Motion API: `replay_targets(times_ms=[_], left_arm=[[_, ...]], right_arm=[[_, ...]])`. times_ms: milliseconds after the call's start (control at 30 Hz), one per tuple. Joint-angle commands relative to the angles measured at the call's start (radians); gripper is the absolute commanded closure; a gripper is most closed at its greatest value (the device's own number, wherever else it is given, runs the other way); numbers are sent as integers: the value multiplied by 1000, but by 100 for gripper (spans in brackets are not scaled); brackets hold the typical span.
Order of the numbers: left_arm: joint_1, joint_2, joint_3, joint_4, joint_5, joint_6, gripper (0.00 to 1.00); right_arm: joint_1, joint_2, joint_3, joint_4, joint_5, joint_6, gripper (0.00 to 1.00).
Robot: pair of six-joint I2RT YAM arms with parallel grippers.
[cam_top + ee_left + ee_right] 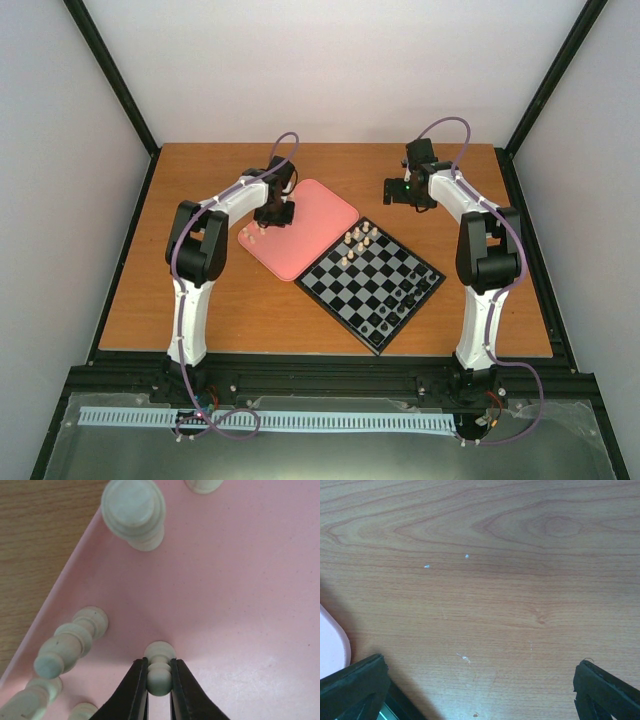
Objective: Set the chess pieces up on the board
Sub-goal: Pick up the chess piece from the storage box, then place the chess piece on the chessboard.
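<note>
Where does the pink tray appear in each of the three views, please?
Top view: pink tray mid-table, left of the board.
Left wrist: tray fills most of the frame.
Right wrist: tray is a sliver at the lower-left edge.
Shared landmark: the wooden table.

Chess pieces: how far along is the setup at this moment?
Done: several cream pieces stand near the far corner of the board. In hand: the left gripper is shut on one cream piece on the pink tray, apparently not yet lifted. Left: more cream pieces wait on the tray. The right gripper is open over the table, holding nothing.
</note>
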Motion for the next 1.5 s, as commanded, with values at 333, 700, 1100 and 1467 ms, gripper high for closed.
replay_targets(times_ms=[333,700,1100,1467], left_arm=[[-2,-85,-18,-16,38,-10,99],[-197,-319,-206,-31,137,-83,99],[-381,-258,-218,39,196,-130,99],[-417,-206,-226,59,217,-139,99]], right_arm=[[-10,12,13,-2,-12,-9,0],[-10,2,-3,6,-10,-10,0],[-10,6,23,-4,-2,-18,0],[-10,-10,2,3,-1,-19,0]])
